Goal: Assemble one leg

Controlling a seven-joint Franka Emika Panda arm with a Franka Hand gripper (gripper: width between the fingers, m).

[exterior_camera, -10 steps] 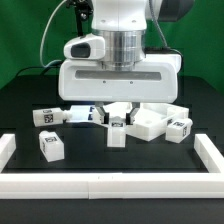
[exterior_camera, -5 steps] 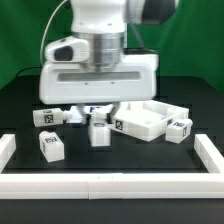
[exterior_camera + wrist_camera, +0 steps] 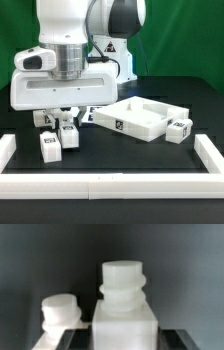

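Arm swung from mid-desk to the exterior view's left over the last second, leg travelling with it; tabletop [image 3: 140,120] hasn't shifted and is now uncovered. End effector [image 3: 66,120] is closed narrow on the leg [image 3: 68,137], which is held level between the fingers. Wrist view: same leg [image 3: 125,308] centred, stepped round peg at the end away from the fingers, a neighbour leg [image 3: 60,313] close by. Held leg is just beside a second leg [image 3: 50,148] lying on the desk [image 3: 120,160]; can't tell if they touch. Third leg [image 3: 180,129] sits by the tabletop on the exterior view's right
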